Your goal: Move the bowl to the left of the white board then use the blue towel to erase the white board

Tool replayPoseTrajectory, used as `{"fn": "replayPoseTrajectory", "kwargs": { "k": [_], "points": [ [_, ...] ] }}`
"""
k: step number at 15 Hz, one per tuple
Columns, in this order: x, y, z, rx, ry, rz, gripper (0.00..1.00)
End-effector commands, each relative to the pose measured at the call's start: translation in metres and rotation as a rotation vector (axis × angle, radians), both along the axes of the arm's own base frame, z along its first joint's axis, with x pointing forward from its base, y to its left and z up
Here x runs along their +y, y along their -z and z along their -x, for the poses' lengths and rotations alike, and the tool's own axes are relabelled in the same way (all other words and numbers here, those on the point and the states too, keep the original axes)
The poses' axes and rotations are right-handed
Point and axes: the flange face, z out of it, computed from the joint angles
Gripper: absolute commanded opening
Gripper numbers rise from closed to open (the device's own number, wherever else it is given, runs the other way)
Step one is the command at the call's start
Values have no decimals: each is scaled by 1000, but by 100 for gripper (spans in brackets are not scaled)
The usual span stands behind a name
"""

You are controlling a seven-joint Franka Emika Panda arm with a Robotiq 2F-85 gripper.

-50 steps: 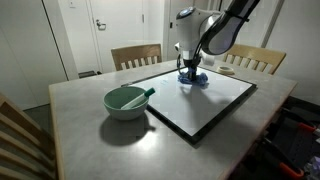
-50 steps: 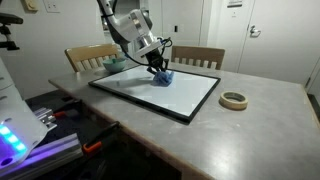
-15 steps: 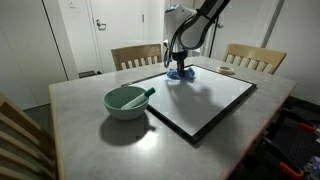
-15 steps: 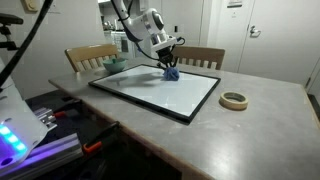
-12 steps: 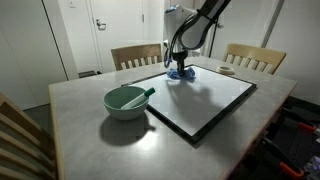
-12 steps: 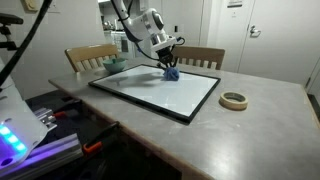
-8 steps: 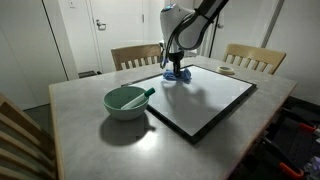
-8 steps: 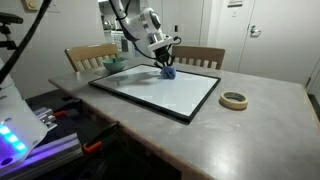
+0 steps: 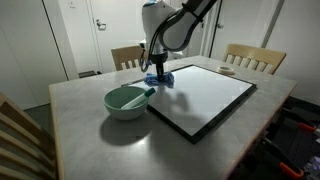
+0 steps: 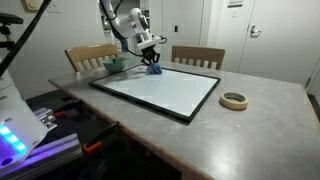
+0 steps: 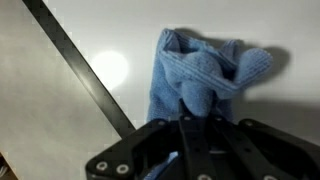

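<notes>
- The large flat white board with a thin black frame (image 9: 215,95) could slide if it is pressed hard near this edge.
- The round mint-green bowl (image 9: 124,101), near that edge, could be knocked by an overrunning stroke.
- The small bunched blue towel (image 11: 200,65), pinched in the tightly closed gripper (image 11: 200,118), sits on the board beside the frame and might snag.

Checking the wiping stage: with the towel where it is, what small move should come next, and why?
Probably drag the bunched blue cloth towel, pinched in the shut pincer, away from the thin black frame toward the middle of the large white board: it sits at the edge nearest the mint-green bowl.
</notes>
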Motion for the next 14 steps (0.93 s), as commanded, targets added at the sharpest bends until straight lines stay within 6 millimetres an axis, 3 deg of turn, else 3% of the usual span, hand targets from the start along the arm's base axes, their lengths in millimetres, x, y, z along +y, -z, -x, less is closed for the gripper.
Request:
{"fn": "replayPoseTrajectory", "kwargs": {
  "k": [1,4,10,12,14],
  "points": [
    [-1,40,-3,39,-43,-3,2],
    [-32,40,-4,40,-2,37,2],
    [-112,36,-7,25,140,102,2],
    [-112,40,-7,29,145,102,2],
    [-95,42,-8,34,125,84,2]
  ]
}}
